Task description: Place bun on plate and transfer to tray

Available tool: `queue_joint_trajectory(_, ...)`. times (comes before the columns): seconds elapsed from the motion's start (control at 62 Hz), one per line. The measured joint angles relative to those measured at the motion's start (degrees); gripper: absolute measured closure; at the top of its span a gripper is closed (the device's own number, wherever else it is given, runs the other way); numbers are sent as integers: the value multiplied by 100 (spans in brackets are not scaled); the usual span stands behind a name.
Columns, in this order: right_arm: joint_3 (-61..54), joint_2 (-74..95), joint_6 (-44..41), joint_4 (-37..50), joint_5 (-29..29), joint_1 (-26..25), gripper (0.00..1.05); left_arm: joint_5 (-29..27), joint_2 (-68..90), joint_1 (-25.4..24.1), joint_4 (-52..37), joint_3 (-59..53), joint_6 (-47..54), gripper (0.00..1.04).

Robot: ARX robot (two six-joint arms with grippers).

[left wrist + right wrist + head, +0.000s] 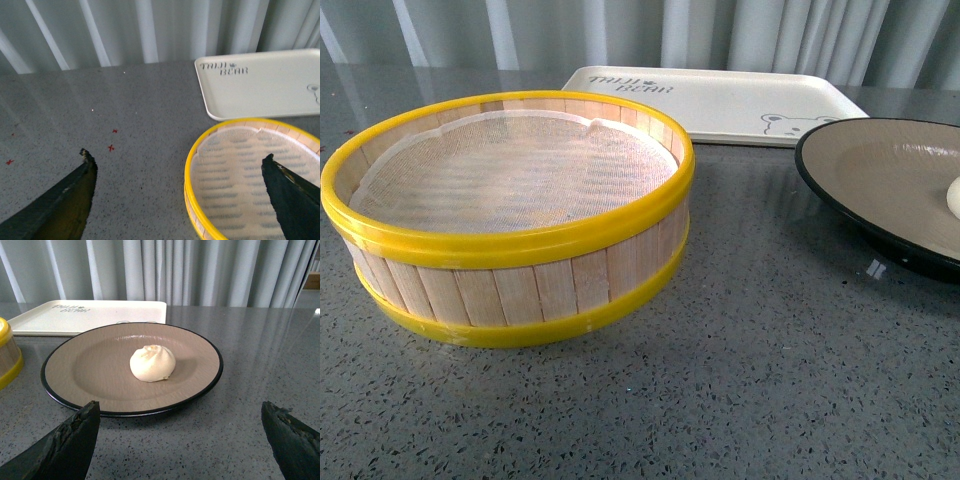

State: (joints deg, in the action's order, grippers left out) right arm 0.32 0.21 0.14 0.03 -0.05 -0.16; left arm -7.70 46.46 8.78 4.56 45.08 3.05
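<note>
A cream-white bun (152,363) with a pleated top sits near the middle of the tan plate (90,370) with a black rim; in the front view only a sliver of the bun (953,197) shows at the right edge, on the plate (880,165). My right gripper (181,412) is open, just short of the plate's near rim, nothing between its fingers. The cream tray (720,100) with a bear print lies at the back; it also shows as the tray (265,85) in the left wrist view. My left gripper (180,160) is open above the basket's edge, holding nothing.
A yellow-rimmed wooden steamer basket (510,250) stands at the front left, holding only its mesh liner (240,175). Small red cross marks (111,147) dot the grey speckled table (770,380). Pale curtains hang behind the table.
</note>
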Motion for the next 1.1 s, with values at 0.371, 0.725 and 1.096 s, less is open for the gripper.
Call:
queue_joint_trajectory(0.371,0,0,0,0,2,0,9,745,-1381,-846,-1742,-2590,-291,88)
queue_joint_trajectory(0.725,0,0,0,0,-2,0,9,761,-2151,-863,-1928,-3543,-317,101)
queue_joint_trajectory(1.096,0,0,0,0,0,0,9,763,-2848,-863,-1792,-4054,-319,101)
